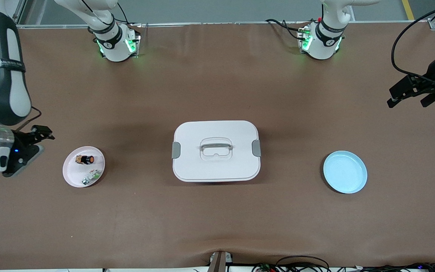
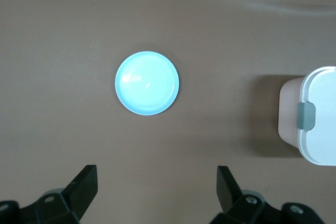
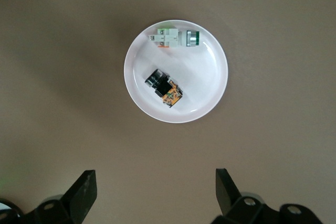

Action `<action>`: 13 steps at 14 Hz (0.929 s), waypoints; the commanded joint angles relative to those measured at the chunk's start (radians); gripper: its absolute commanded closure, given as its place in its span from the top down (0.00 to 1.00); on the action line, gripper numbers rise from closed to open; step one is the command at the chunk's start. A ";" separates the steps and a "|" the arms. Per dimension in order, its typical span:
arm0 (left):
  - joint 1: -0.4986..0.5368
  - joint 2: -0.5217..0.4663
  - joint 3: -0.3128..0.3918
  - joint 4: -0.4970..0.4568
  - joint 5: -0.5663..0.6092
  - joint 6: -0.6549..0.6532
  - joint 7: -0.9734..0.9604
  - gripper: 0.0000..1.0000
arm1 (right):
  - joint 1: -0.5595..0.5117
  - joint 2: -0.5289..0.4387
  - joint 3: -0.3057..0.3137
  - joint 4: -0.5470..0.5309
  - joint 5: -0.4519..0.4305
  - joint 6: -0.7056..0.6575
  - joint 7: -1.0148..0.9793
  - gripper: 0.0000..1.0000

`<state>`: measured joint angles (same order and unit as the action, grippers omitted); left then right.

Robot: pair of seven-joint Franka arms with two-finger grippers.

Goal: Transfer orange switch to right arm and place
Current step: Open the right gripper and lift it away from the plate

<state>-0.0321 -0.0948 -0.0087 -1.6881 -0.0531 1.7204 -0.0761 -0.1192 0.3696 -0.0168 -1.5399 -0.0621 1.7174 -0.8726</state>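
Orange switch lying sideways | pink plate | cap toward lidded box

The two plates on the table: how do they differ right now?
The pink plate lies toward the right arm's end of the table; the blue plate lies toward the left arm's end. The pink plate holds the orange switch and a small green-white part; the blue plate holds nothing. The open right gripper hangs by the pink plate, the open left gripper by the blue. Both are round, shallow and similar in size.
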 commanded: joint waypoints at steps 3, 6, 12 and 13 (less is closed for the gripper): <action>0.009 -0.014 -0.004 -0.009 0.021 0.019 0.009 1.00 | -0.040 -0.043 0.017 0.046 0.034 -0.071 0.208 1.00; 0.011 0.039 0.001 0.053 0.019 0.019 0.006 1.00 | -0.017 -0.089 0.023 0.047 0.056 -0.094 0.371 1.00; 0.009 0.126 0.009 0.171 0.021 -0.048 -0.004 1.00 | 0.016 -0.135 0.026 0.163 0.061 -0.275 0.711 1.00; 0.011 0.119 0.009 0.172 0.021 -0.105 -0.004 1.00 | 0.016 -0.135 0.023 0.194 0.056 -0.303 0.771 1.00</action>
<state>-0.0232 0.0236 -0.0003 -1.5516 -0.0526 1.7031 -0.0756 -0.1099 0.2352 0.0100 -1.4210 -0.0120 1.4878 -0.2304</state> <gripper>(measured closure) 0.000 0.000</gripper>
